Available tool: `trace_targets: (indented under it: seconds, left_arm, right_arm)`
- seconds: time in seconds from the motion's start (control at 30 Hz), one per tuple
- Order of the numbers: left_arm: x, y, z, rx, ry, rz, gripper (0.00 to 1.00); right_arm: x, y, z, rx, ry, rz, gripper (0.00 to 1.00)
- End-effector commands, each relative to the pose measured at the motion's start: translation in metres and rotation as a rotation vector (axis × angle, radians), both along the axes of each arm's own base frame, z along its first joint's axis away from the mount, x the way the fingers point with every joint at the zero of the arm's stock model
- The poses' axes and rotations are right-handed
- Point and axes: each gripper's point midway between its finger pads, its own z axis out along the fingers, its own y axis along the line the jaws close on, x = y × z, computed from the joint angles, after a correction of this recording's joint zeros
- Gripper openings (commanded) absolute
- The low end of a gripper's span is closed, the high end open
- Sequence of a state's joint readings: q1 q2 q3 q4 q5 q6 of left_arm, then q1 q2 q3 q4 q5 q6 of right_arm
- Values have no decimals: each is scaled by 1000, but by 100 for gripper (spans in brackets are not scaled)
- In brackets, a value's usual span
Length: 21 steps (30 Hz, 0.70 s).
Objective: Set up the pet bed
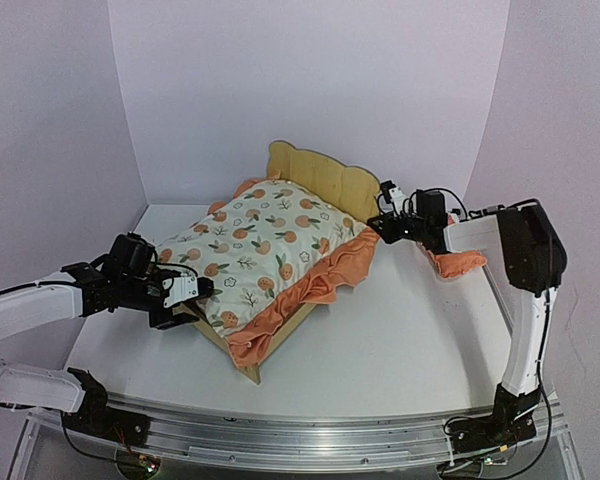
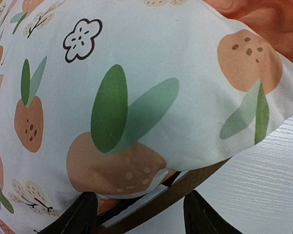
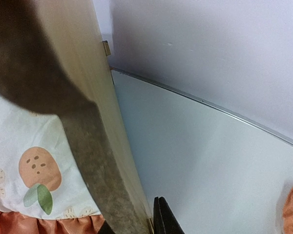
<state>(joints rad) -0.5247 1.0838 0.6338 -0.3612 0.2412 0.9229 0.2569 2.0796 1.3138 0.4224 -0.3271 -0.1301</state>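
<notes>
Two grippers at pet bed (image 1: 325,178), which sits angled mid-table (image 1: 400,340). Mattress pad (image 1: 260,250) heaped on top, ruffle hanging over side rail. Left gripper (image 1: 200,290) at foot corner, jaws wide, astride rail, not clamped. Right gripper (image 1: 377,227) narrow, seemingly pinched on outer edge of headboard (image 3: 100,97).

Risks:
- thin edge grip slips, or frame twists, if right arm pulls alone
- loose pad slides off in any shift
- left fingers catch fabric instead of wood
- pillow (image 1: 458,264) just behind right arm; sweep could knock it

pad (image 1: 260,250) on pet bed (image 1: 325,178), pillow (image 1: 460,263) right (apart)
</notes>
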Motion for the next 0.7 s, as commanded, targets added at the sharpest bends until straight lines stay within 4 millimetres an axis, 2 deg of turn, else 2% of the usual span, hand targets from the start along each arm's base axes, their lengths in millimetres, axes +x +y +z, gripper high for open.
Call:
trace_targets:
  seconds: [0.0, 0.07, 0.13, 0.3, 0.37, 0.47, 0.67]
  left_arm:
    - [17, -10, 15, -37, -87, -6, 62]
    - [21, -11, 12, -31, -105, -17, 62]
    - [25, -16, 9, -34, -118, -35, 62]
    - [51, -32, 10, -31, -143, -61, 62]
    - [67, -34, 13, -28, -168, -65, 62]
    - [93, -31, 17, -20, -213, -84, 61]
    - [142, -21, 19, 22, -297, -106, 62]
  right_arm:
    - [-40, -47, 14, -64, 16, -214, 9]
    - [-63, -64, 7, -74, 59, -296, 11]
    - [-88, -70, -1, -102, 105, -335, 11]
    - [-148, -61, -12, -207, 176, -339, 20]
    - [-163, -59, -11, -187, 191, -358, 22]
    - [-182, -66, -12, -163, 222, -409, 24]
    - [-210, -76, -24, -116, 327, -464, 28]
